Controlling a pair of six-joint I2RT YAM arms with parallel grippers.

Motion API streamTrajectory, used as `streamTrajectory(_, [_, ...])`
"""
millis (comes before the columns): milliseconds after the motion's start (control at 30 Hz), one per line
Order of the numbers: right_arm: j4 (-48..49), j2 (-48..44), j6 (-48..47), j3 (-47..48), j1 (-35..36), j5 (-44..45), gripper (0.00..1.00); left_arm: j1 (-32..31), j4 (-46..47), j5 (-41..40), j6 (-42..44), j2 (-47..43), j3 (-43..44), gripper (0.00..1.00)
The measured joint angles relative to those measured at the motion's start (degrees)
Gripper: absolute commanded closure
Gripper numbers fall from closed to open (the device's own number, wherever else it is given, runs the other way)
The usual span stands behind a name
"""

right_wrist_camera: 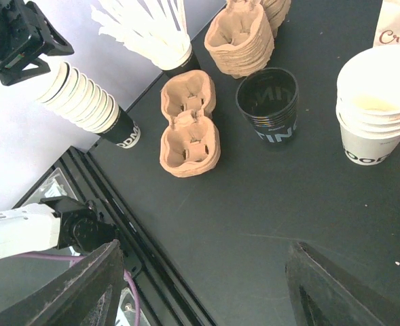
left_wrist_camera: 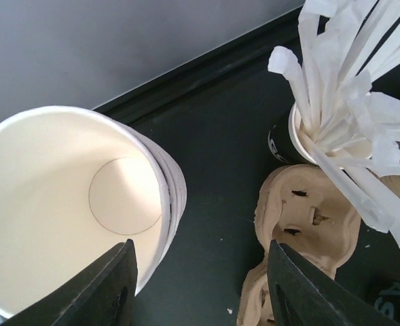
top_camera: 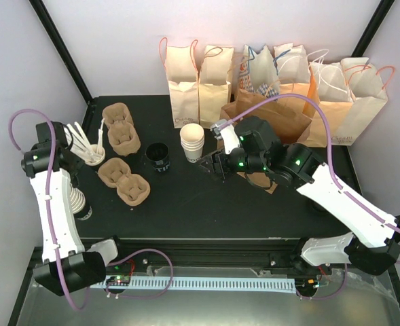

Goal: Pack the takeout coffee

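The takeout coffee is out of view in every view. My left gripper [left_wrist_camera: 200, 288] hangs open over the tall stack of white cups [left_wrist_camera: 50, 204] at the table's left edge. One finger [left_wrist_camera: 108, 288] is above the top cup's inside and the other finger [left_wrist_camera: 301, 288] is outside it, so the cup's rim lies between them. My right gripper [right_wrist_camera: 206, 292] stands open over bare black table near the middle [top_camera: 213, 166], with nothing between its fingers.
A cup of paper-wrapped straws [top_camera: 91, 153] and moulded cup carriers [top_camera: 125, 183] stand by the left arm. A black cup stack [top_camera: 159, 156] and a short white cup stack [top_camera: 193, 142] sit mid-table. Paper bags [top_camera: 186, 81] line the back; a brown bag [top_camera: 274, 112] stands open behind the right arm.
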Motion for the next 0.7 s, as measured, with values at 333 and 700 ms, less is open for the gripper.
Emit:
streamTrajectory(333, [-0.8,0.0,0.0,0.0,0.0,0.5,0.32,2.0,0.8,-0.8,-0.2,2.4,-0.4,0.60])
streamTrajectory(700, [-1.4,0.0,-0.4,0.2,0.0,1.0,0.32,3.1,1.0,-1.6,-0.2,3.4,-0.8,0.95])
